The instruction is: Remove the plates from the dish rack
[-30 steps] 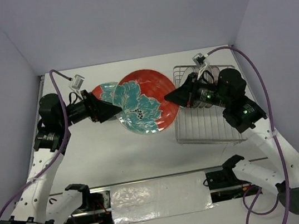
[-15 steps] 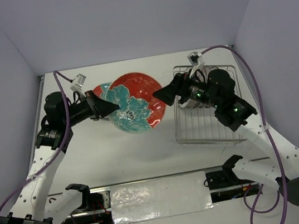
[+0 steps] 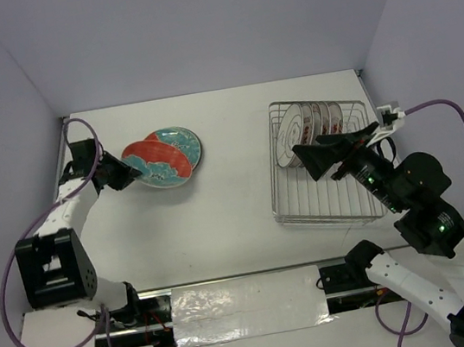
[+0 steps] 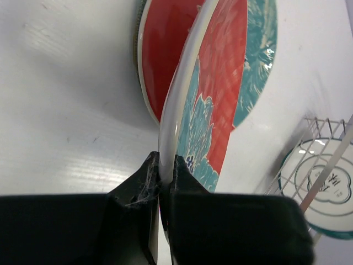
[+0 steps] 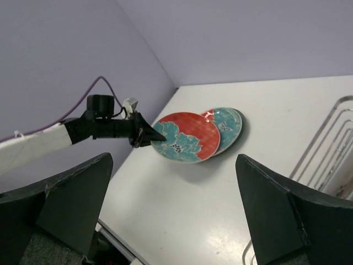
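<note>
Right gripper point(image 3: 303, 155): held above the near-left part of the dish rack point(image 3: 323, 199), fingers spread wide, nothing between them. Dish rack: silver wire, set on the right half of the white table point(image 3: 230, 217), its near section bare. White plates point(image 3: 298, 122): several, patterned rims, stood on edge in a row between the tines at the far end of the rack. Left gripper point(image 4: 164, 168): located at the far left of the table, well apart from the rack, fingers pinched onto the pale rim of the red plate point(image 3: 156, 161). Red plate: teal flowers on its face, held tilted, one edge raised. Second plate point(image 3: 184, 143): teal with red, laid on the table just behind the red plate and partly overlapped by it; contact between the two cannot be told.
</note>
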You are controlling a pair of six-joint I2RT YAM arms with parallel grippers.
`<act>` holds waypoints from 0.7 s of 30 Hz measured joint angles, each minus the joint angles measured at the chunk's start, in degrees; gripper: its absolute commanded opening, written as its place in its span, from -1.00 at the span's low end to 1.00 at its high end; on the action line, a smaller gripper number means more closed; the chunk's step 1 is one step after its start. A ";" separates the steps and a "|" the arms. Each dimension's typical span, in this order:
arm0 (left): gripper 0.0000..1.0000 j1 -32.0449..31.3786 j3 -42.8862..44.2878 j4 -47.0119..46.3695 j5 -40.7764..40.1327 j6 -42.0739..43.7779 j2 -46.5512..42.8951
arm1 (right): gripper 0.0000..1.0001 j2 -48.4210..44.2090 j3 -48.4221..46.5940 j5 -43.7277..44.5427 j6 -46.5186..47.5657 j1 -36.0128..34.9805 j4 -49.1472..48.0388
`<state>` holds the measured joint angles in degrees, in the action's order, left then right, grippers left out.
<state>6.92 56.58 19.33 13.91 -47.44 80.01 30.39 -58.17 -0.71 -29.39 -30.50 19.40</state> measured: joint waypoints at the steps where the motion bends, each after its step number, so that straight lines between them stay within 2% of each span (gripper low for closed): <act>1: -0.93 0.02 0.00 -1.38 0.37 -0.96 2.38 | 1.00 -0.09 0.00 0.00 0.39 0.00 0.90; 8: -0.64 -0.15 2.73 -10.36 5.88 -6.45 13.99 | 1.00 -0.09 0.48 -0.31 2.43 0.00 6.25; 15: -0.02 -0.63 2.82 -15.08 7.89 -8.52 18.25 | 1.00 -0.22 0.48 -0.61 4.20 0.00 7.52; 16: 0.18 -0.87 2.82 -15.13 7.80 -8.52 18.53 | 1.00 -0.22 0.48 -0.72 4.42 0.00 7.56; 21: 0.62 -2.38 3.98 -14.62 7.52 -8.37 20.74 | 1.00 -0.26 1.27 -1.29 5.03 0.00 7.61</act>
<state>4.54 60.55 4.71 21.43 -55.81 100.75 30.13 -56.90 -2.00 -24.36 -30.50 27.00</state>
